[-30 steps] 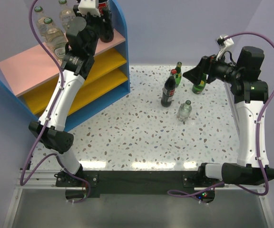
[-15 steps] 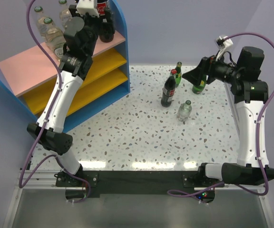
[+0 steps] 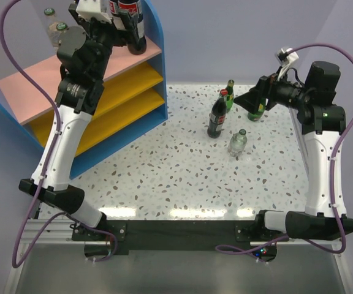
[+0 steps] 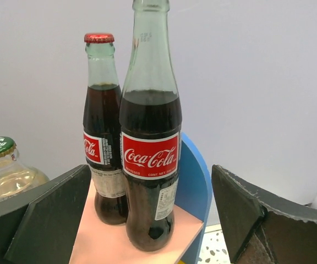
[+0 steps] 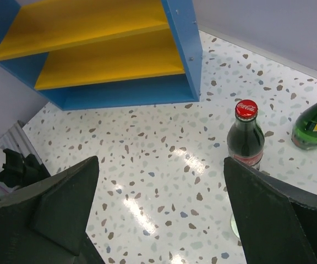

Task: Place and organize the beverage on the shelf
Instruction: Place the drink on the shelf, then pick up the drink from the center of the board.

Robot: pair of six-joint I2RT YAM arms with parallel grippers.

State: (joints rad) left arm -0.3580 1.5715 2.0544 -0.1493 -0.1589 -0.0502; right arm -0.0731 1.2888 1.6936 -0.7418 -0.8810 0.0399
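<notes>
The shelf (image 3: 103, 98) stands at the back left, with blue sides, a pink top board and two yellow boards. Two dark cola bottles (image 3: 132, 18) stand at the right end of its pink top board. In the left wrist view the nearer one (image 4: 150, 165) and the red-capped one behind it (image 4: 102, 148) stand free. My left gripper (image 3: 110, 15) is open just short of them, holding nothing. Clear green-capped bottles (image 3: 57, 27) stand further left on the board. My right gripper (image 3: 245, 99) is open and empty above the table, near a cola bottle (image 3: 217, 116).
On the table at the back right stand two green glass bottles (image 3: 230, 90), (image 3: 257, 110) and a clear bottle (image 3: 238, 141). The right wrist view shows the cola bottle (image 5: 245, 137), a green bottle (image 5: 315, 124) and the shelf's yellow boards (image 5: 109, 69).
My left arm has swung left and drawn back from the cola bottles on the pink board, leaving them standing. The right arm has not moved.
</notes>
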